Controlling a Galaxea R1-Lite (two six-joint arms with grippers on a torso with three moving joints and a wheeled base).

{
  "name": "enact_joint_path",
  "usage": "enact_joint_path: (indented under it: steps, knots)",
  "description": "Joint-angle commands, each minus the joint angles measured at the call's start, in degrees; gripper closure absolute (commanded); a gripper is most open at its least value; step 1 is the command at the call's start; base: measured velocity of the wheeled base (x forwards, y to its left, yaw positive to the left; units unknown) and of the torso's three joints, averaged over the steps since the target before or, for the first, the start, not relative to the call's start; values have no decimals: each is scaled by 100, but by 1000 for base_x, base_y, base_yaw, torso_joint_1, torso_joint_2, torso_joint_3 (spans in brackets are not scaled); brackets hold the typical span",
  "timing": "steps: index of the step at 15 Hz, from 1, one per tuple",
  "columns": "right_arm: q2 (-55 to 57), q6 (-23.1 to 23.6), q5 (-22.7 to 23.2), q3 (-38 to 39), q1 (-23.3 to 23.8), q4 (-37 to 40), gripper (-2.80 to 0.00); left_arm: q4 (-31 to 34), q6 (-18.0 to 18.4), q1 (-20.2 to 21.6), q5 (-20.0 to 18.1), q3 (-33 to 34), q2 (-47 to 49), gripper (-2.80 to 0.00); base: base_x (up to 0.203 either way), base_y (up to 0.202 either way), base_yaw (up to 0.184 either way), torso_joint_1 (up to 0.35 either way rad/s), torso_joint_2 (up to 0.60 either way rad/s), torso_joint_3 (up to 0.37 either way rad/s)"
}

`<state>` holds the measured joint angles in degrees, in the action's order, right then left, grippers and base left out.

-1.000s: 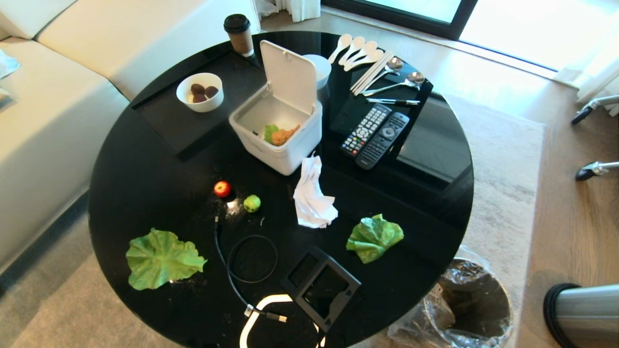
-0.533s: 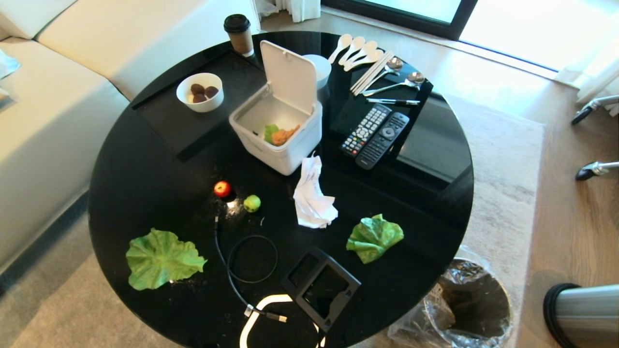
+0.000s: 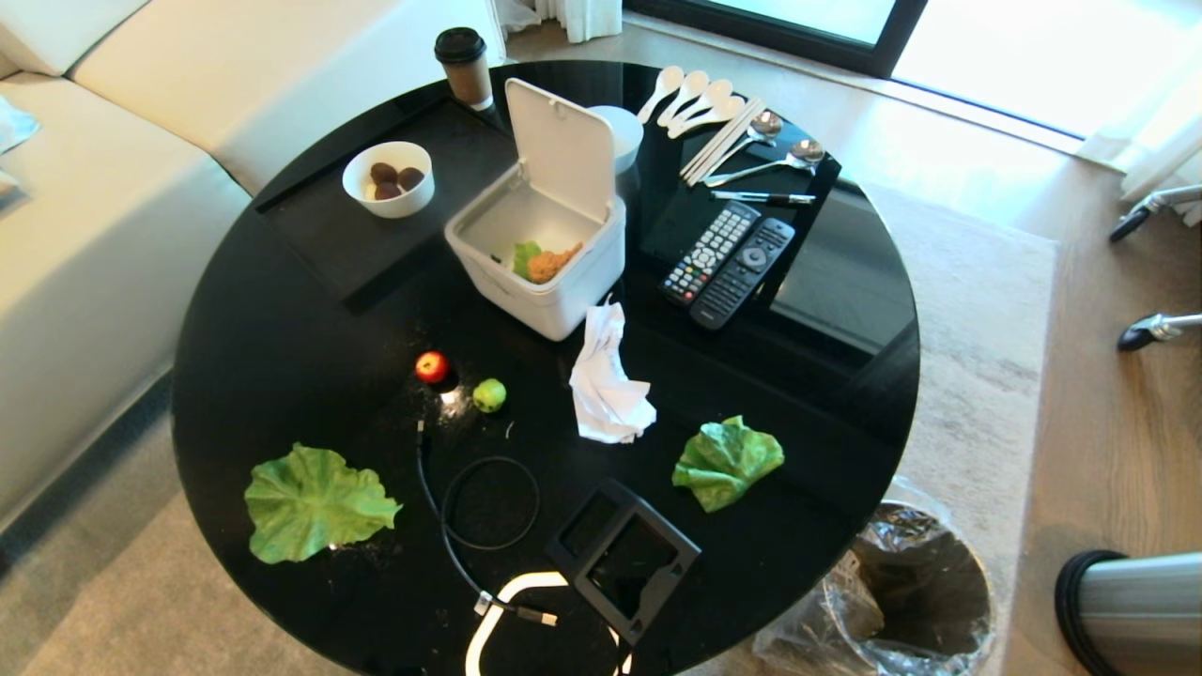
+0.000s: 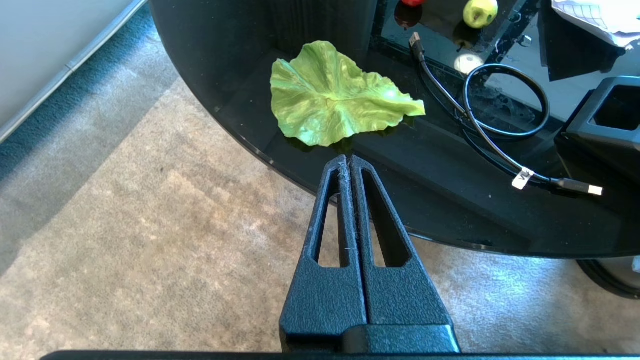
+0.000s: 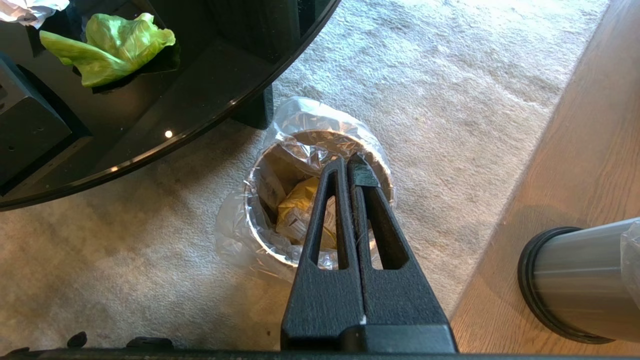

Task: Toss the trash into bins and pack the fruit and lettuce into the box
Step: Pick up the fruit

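Currently both grippers, left gripper (image 4: 348,161) and right gripper (image 5: 348,162), hang with fingers pressed together, holding nothing. Thin lettuce leaf (image 4: 332,96) lies flat at the bench (image 4: 450,210) edge; a sloppy pinch could push it overboard.

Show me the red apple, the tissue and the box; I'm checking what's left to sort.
red apple (image 3: 432,366), head view, middle of its skin.
tissue (image 3: 608,387), head view, its crumpled middle.
box (image 3: 554,310), head view, front wall.
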<state>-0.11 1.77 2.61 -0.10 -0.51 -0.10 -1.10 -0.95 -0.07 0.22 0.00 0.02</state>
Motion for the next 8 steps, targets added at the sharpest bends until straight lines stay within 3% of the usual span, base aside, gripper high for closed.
enact_joint_path:
  steps: [1,8]
  knots:
    - [11,8,3,1,-2,1,0,-5,-1,6,4,0,-2,0,0,0,0,0,0,0]
    - [11,8,3,1,-2,1,0,-5,-1,4,4,0,2,0,0,0,0,0,0,0]
